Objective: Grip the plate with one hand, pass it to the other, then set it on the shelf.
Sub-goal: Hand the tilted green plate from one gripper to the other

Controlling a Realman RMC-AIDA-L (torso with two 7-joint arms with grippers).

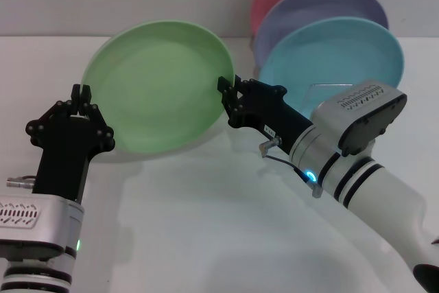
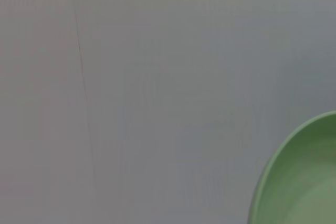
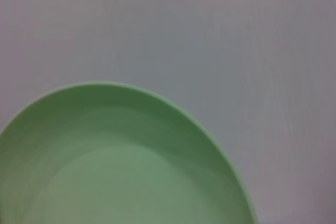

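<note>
Plate (image 1: 158,87) tilted above table's far edge; right gripper (image 1: 229,97) clamps right rim; left gripper (image 1: 81,94) closed on left rim.

A: What can't you make out?
B: In both wrist views the plate (image 3: 126,166) runs off the frame. The right gripper (image 1: 228,94) covers part of its rim, so its jaws' bite is unclear.
A: And the shelf (image 1: 322,90)?
B: Mostly hidden behind the right arm and turquoise plate (image 1: 329,53); only thin wire shows.

Head view looks down; both wrist views close, sharing plate (image 1: 158,87) rim
</note>
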